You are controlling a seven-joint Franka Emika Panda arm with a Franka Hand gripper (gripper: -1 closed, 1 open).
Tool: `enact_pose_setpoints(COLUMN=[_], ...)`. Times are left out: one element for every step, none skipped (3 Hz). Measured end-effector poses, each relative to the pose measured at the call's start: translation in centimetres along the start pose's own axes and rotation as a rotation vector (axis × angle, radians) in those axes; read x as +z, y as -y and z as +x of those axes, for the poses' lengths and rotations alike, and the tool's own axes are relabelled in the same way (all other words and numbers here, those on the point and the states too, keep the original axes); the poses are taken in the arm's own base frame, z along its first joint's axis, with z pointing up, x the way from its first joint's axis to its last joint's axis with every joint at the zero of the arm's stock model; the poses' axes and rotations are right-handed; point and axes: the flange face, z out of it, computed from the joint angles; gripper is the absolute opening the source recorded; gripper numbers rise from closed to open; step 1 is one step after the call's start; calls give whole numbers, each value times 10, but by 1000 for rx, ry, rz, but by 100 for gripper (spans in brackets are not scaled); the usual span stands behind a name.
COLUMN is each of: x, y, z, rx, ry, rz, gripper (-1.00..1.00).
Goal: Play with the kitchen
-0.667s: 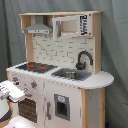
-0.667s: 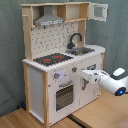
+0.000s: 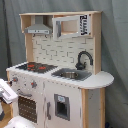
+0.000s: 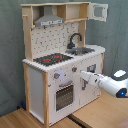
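Kitchen (image 3: 60,75): standing upright, filling most of the frame in both exterior views, against a grey curtain (image 3: 10,40).
Hob (image 4: 52,59): lying black with red rings on the worktop, left of centre in the second exterior view.
Sink (image 4: 81,50): sitting just right of the hob, with the black tap (image 4: 75,39) arching behind it.
Hood (image 4: 49,21): hanging grey at the upper left of the frame, under the top shelf.
Oven door (image 4: 64,96): showing closed, windowed, low on the front panel.
Arm (image 4: 111,85): reaching in from the lower right of the second exterior view; white, with a blue light.
Pincer (image 4: 81,74): pointing at the front panel beside the knobs (image 4: 56,76), seeming to be touching or just short of it; it is open.
Floor (image 4: 30,120): showing wooden at the bottom of the frame.
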Motion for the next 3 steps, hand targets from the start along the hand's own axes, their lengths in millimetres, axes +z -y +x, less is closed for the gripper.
enact_pose_setpoints(x=[-17,-30,-36], y=[-14,-12,-2], z=[20,40,57], rx=[80,166,245], ry=[-5,-16,-17], rz=[0,6,19], gripper=[100,100,100])
